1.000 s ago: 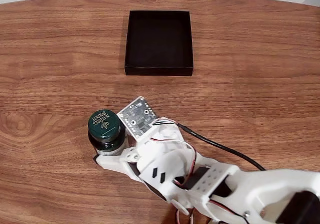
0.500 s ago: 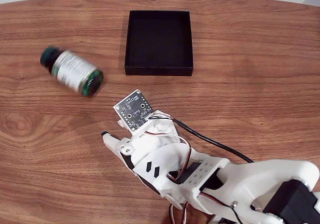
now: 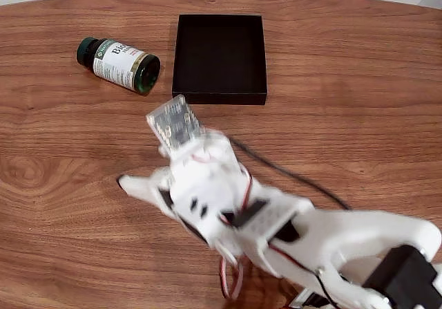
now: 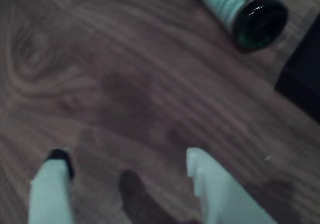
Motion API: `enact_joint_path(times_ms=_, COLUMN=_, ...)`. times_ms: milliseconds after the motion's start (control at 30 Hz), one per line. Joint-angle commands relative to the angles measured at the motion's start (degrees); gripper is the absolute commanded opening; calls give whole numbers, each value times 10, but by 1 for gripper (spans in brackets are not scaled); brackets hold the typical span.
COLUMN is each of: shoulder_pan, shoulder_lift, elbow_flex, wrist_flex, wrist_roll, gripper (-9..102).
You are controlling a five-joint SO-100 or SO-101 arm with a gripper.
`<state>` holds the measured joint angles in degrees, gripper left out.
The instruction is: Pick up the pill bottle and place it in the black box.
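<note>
- The bottle lies on its side on the wooden counter, just left of the box in the fixed view, not touching it.
- Its cap points toward the counter's upper left; its dark base faces the box's near left corner.
- The white label faces up, with part of its print readable.
- In the wrist view, the bottle sits at the top edge, base toward the camera, with a corner of the box at the right edge.
- The box sits open near the counter's far edge, nothing inside it.
- The hand hovers over bare wood well short of the bottle, its two fingers spread apart and holding nothing.
- The white arm, blurred, reaches in from the lower right of the fixed view, a small circuit board atop its wrist and a black cable trailing behind.
</note>
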<state>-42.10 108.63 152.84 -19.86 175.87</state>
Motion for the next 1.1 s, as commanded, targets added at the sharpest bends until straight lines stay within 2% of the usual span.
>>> enact_joint_path(times_ms=0, shoulder_pan=29, shoulder_lift=-37, elbow_flex=-170, wrist_flex=82, wrist_roll=14, gripper=35)
enact_joint_path(times_ms=233, shoulder_pan=75, shoulder_lift=-167, elbow_flex=-383, wrist_flex=207, wrist_roll=62, gripper=39)
enact_joint_path(times_ms=667, shoulder_pan=83, shoulder_lift=-368, elbow_flex=-713, wrist_flex=408, wrist_roll=259, gripper=45)
enact_joint_path(times_ms=800, shoulder_pan=88, shoulder_lift=-434, elbow_flex=-831, wrist_flex=449, wrist_roll=296, gripper=45)
enact_joint_path(times_ms=1067, shoulder_pan=110, shoulder_lift=-530, elbow_flex=-1005, wrist_flex=475, wrist_roll=338, gripper=45)
